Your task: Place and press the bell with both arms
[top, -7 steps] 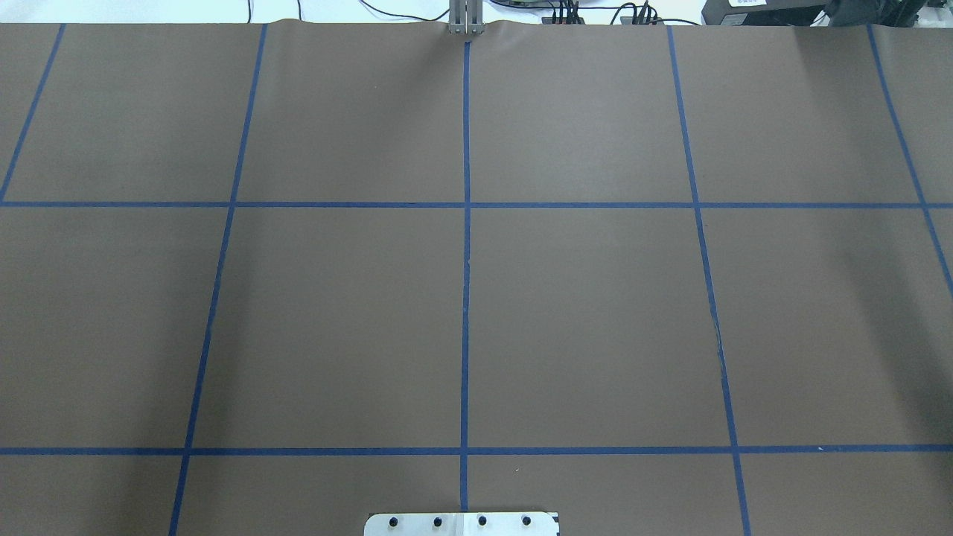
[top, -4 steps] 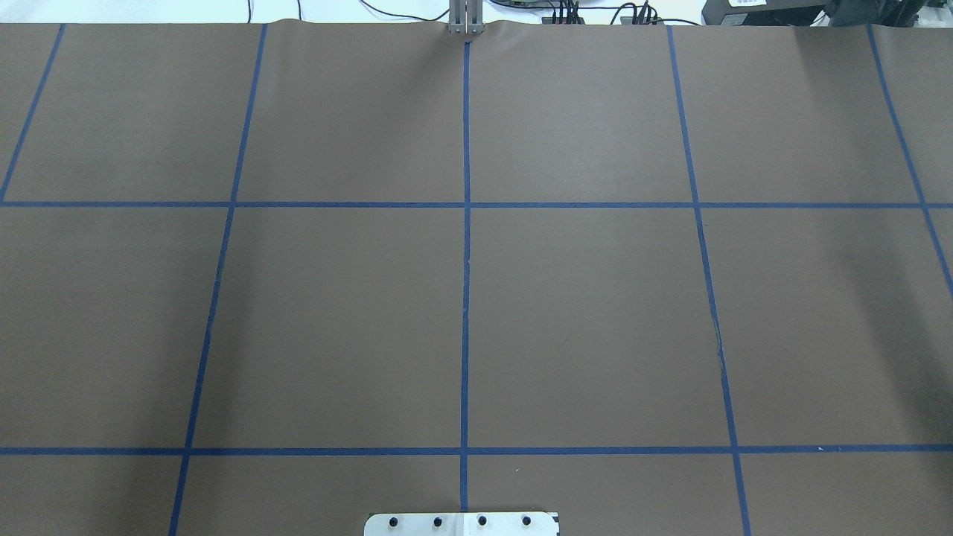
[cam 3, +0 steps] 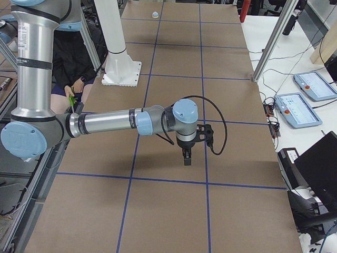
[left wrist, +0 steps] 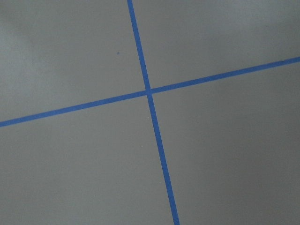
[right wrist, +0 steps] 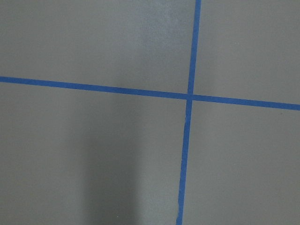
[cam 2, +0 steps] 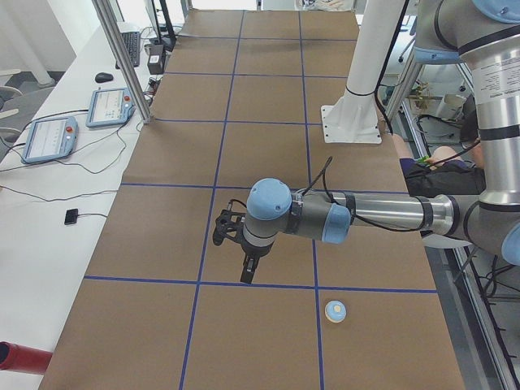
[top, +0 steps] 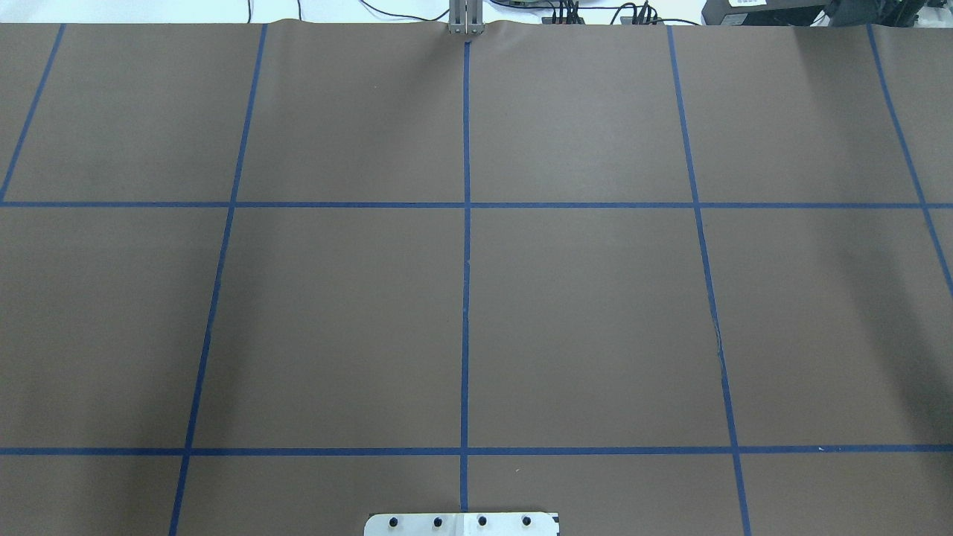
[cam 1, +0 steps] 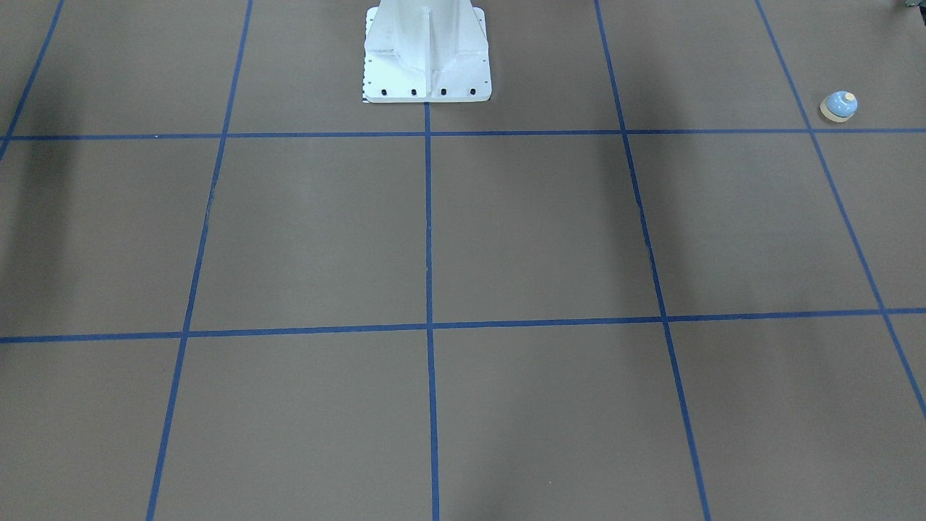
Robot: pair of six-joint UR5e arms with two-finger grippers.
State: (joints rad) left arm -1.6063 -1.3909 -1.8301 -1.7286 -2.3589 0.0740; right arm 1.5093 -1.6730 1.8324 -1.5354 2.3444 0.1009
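The bell (cam 1: 838, 106) is a small light-blue dome with a cream base and button. It stands upright on the brown mat near the table's end on my left side. It also shows in the exterior left view (cam 2: 335, 310) and, tiny and far, in the exterior right view (cam 3: 155, 14). My left gripper (cam 2: 247, 275) points down above the mat, apart from the bell, toward the operators' side of it. My right gripper (cam 3: 187, 158) points down above the mat at the other end. I cannot tell whether either is open or shut. Both wrist views show only mat and blue tape.
The white pedestal (cam 1: 427, 54) stands at the robot's edge of the table, and its base plate shows in the overhead view (top: 461, 523). Blue tape lines grid the mat. Metal frame posts (cam 2: 122, 57) and control tablets (cam 3: 297, 109) stand along the operators' side.
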